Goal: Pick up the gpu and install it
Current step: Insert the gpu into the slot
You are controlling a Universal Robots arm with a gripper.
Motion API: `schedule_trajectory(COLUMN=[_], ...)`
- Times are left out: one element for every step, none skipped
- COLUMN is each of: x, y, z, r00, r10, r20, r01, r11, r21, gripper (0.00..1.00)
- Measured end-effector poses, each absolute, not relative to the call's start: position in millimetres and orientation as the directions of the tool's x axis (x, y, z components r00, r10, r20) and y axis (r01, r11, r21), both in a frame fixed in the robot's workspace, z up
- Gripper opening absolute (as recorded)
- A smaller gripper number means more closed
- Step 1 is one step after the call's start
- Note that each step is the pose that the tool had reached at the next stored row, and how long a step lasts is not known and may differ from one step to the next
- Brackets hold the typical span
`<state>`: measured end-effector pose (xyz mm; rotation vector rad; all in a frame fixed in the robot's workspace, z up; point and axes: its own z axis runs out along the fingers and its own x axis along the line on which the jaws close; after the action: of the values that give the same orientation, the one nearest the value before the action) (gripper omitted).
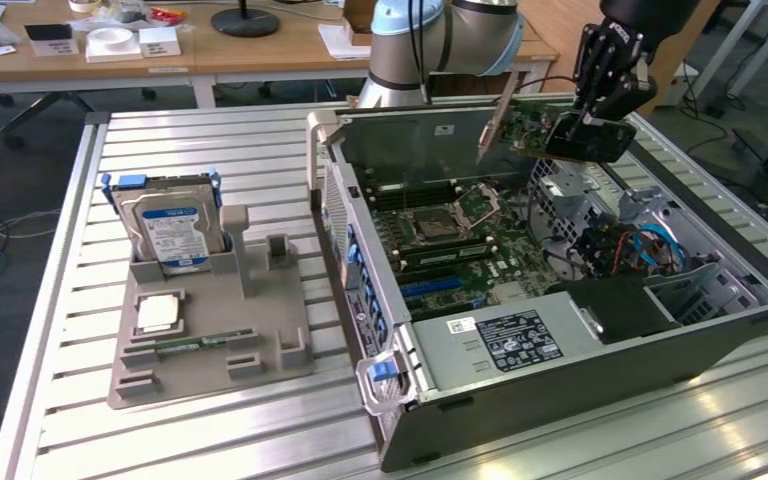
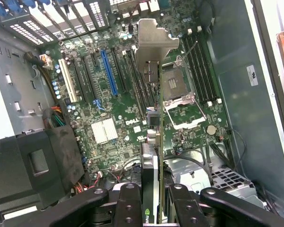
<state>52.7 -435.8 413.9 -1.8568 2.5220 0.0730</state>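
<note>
The gpu [image 1: 528,126] hangs in the air over the far end of the open computer case [image 1: 564,385], tilted, its silvery end bracket [image 1: 496,112] pointing toward the exterior view's left. My gripper [image 1: 582,138] is shut on the card's other end. In the wrist view the gpu [image 2: 156,142] is seen edge-on between my fingers [image 2: 128,203], with its metal bracket [image 2: 155,40] at the far end. It floats above the motherboard [image 2: 109,127], between the blue expansion slot [image 2: 109,71] and the open CPU socket [image 2: 177,90], touching neither.
A grey parts holder [image 1: 257,350] stands on the slatted metal table at the exterior view's left, carrying a silver hard drive [image 1: 171,228], a CPU chip [image 1: 157,313] and a RAM stick [image 1: 197,343]. Cables and a drive cage [image 1: 624,245] fill the case's right side.
</note>
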Motion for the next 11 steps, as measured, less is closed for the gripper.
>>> schedule_trajectory(x=[52.7, 52.7, 52.7, 52.7, 52.7, 52.7, 52.7, 52.7, 52.7, 52.7, 52.7], y=[-435.8, -435.8, -435.8, -435.8, -435.8, -435.8, -435.8, -435.8, -435.8, -435.8, -435.8], z=[413.8, 413.9, 413.8, 413.9, 413.9, 413.6, 412.8, 411.6, 411.2, 410.9, 410.7], r00=[-0.297, -0.297, -0.297, -0.297, -0.297, -0.279, -0.221, -0.154, -0.13, -0.113, -0.098], r10=[-0.954, -0.954, -0.954, -0.954, -0.954, -0.96, -0.975, -0.987, -0.991, -0.993, -0.995], r20=[-0.035, -0.035, -0.035, -0.035, -0.035, -0.035, -0.035, -0.035, -0.035, -0.035, -0.035], r01=[-0.955, -0.955, -0.955, -0.955, -0.955, -0.96, -0.975, -0.988, -0.991, -0.993, -0.995], r11=[0.296, 0.296, 0.296, 0.296, 0.296, 0.278, 0.22, 0.153, 0.129, 0.112, 0.097], r21=[0.032, 0.032, 0.032, 0.032, 0.032, 0.032, 0.032, 0.032, 0.032, 0.032, 0.032], gripper=[0.27, 0.27, 0.27, 0.27, 0.27, 0.27, 0.27, 0.27, 0.27, 0.27, 0.27])
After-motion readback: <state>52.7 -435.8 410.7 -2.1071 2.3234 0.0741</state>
